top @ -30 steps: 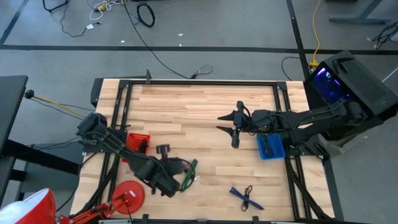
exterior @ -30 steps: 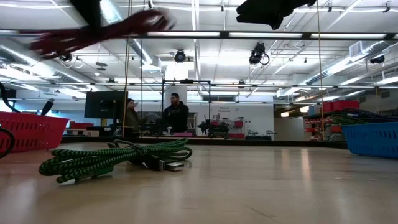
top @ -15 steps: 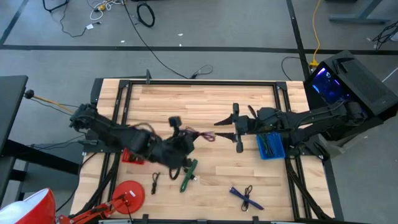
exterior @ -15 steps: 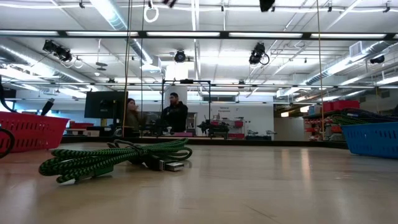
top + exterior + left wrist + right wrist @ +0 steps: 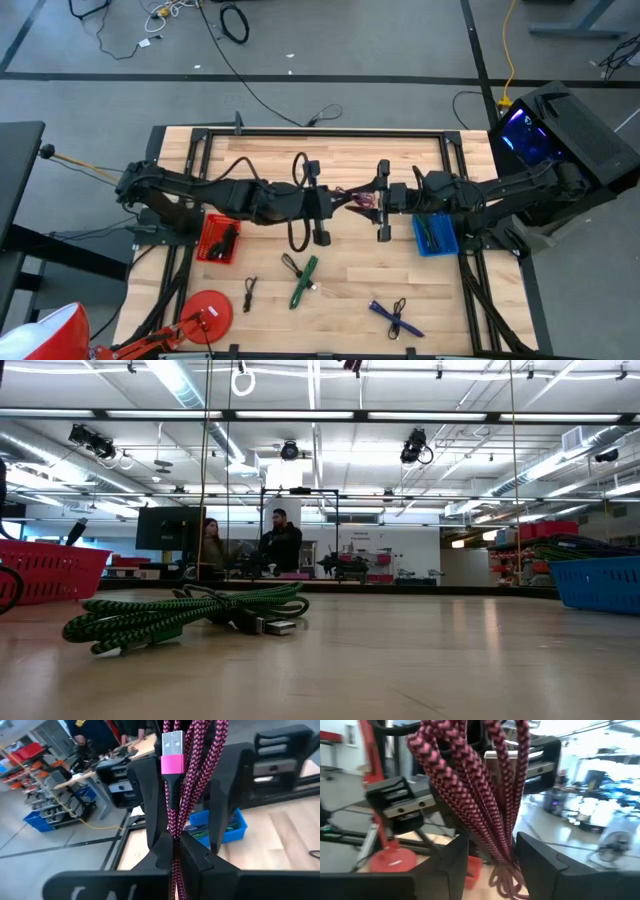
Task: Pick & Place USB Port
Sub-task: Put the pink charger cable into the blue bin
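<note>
We are looking down on a wooden worktop (image 5: 330,165) framed by dark rails, over which the two dark arms are meeting near the centre. The left arm (image 5: 215,193) is reaching across from the left edge, and the right arm (image 5: 480,190) is reaching in from the right. Between them, above the middle of the worktop, the left gripper (image 5: 330,203) is clamping a bundled pink-and-black braided USB cable (image 5: 362,199); in the left wrist view its fingers are pressing together on the cable (image 5: 192,775), whose pink-collared plug is pointing away from the wrist. The right gripper (image 5: 381,203) is standing with its fingers (image 5: 454,862) apart on either side of the same bundle (image 5: 485,795), and we cannot tell whether they are touching it. A blue bin (image 5: 435,234) is sitting under the right arm near the right edge of the worktop, and a red bin (image 5: 219,240) is sitting near the left edge. A round red object (image 5: 204,312) is lying at the front-left corner. A coiled green-and-black cable (image 5: 302,282) is resting on the worktop in front of the grippers, seen close up in the low view (image 5: 185,612). A blue cable (image 5: 393,317) is lying toward the front right, and a small black cable (image 5: 248,293) is lying just left of the green one. Two people (image 5: 283,543) are appearing in the room beyond.
</note>
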